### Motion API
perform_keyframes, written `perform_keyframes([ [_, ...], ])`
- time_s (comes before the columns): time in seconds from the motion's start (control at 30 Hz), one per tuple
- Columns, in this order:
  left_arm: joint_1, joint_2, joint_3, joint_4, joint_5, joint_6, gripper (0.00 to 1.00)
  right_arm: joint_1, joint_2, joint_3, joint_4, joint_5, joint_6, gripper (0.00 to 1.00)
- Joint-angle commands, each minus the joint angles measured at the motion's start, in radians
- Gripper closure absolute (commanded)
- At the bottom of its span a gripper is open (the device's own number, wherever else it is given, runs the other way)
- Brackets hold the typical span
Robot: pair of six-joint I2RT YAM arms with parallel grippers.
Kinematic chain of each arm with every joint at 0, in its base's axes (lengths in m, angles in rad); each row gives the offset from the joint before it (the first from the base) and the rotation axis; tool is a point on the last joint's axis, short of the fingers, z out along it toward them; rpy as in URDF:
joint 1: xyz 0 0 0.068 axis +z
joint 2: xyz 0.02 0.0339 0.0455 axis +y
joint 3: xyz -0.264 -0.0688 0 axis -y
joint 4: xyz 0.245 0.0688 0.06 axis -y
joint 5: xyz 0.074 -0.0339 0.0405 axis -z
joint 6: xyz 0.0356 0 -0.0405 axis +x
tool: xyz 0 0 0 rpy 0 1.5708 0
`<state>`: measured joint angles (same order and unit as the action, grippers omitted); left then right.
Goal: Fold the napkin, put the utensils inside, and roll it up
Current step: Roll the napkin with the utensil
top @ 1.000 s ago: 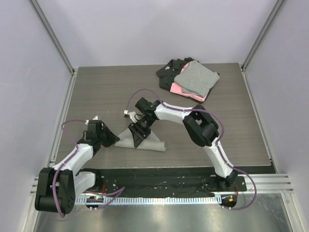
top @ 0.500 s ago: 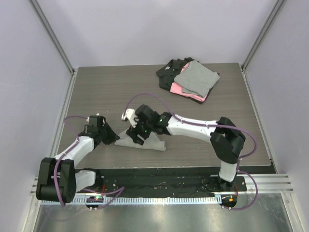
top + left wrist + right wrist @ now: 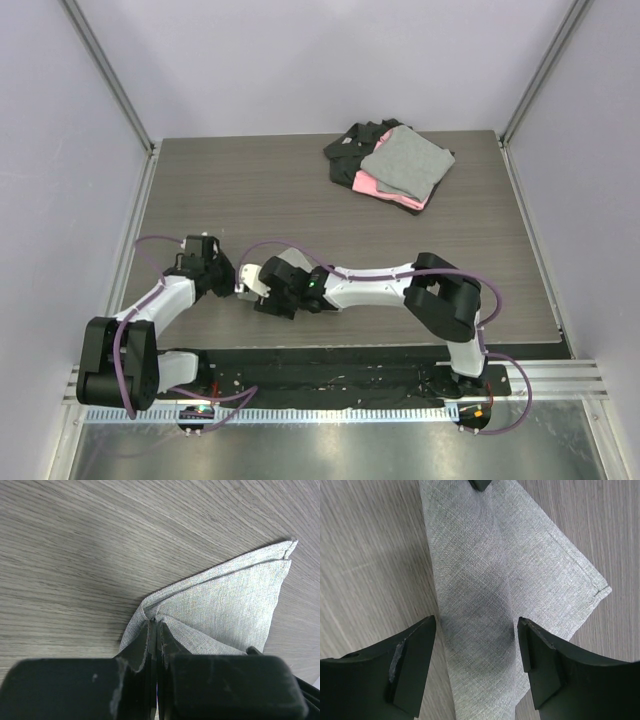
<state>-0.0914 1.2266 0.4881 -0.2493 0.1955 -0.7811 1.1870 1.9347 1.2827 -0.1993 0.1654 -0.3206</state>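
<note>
Right gripper (image 3: 476,647) low, now gaping wide over one folded napkin (image 3: 485,555), holding nothing. Left gripper (image 3: 154,632) pinched tight on its edge. One cloth pile (image 3: 392,165), well apart.

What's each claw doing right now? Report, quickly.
Left claw: closed, pinching the napkin.
Right claw: open over the napkin, holding nothing.

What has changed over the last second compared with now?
The right gripper turned nearly in place over the napkin and now hangs open over the cloth, holding nothing. The left gripper stayed shut on the napkin's corner and barely shifted. The stack of folded cloths did not move.
</note>
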Motion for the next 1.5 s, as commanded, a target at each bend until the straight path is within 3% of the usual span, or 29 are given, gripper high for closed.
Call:
perform_keyframes([
  [0.0,0.004,0.01,0.02,-0.021,0.001,0.022,1.0,0.0,0.016,0.015,0.04,0.019,-0.028,0.27],
  [0.2,0.002,0.014,0.026,-0.016,0.008,0.026,1.0,-0.018,0.061,0.024,0.012,-0.006,-0.014,0.32],
  [0.33,0.004,0.017,0.03,-0.002,0.024,0.032,1.0,-0.046,0.084,0.033,-0.023,-0.085,0.002,0.42],
  [0.4,0.004,0.014,0.035,0.013,0.031,0.032,1.0,-0.055,0.096,0.044,-0.063,-0.118,0.008,0.53],
  [0.5,0.004,0.01,0.058,0.013,0.022,0.036,0.89,-0.069,0.118,0.069,-0.133,-0.245,0.025,0.61],
  [0.6,0.009,-0.007,0.096,-0.017,-0.019,0.055,0.67,-0.087,0.139,0.093,-0.19,-0.361,0.061,0.65],
  [0.7,0.016,-0.03,0.116,-0.047,-0.073,0.075,0.53,-0.124,0.155,0.107,-0.225,-0.469,0.106,0.67],
  [0.77,0.021,-0.056,0.11,-0.062,-0.096,0.079,0.49,-0.154,0.167,0.122,-0.25,-0.558,0.133,0.67],
  [1.1,0.022,-0.236,-0.029,0.062,0.013,0.051,0.46,-0.271,0.3,0.294,-0.409,-0.881,0.176,0.68],
  [1.27,0.022,-0.285,-0.077,0.099,0.025,0.039,0.47,-0.288,0.356,0.334,-0.463,-0.902,0.178,0.68],
  [1.47,0.021,-0.228,-0.092,0.105,0.036,0.039,0.53,-0.302,0.389,0.348,-0.466,-0.912,0.198,0.68],
])
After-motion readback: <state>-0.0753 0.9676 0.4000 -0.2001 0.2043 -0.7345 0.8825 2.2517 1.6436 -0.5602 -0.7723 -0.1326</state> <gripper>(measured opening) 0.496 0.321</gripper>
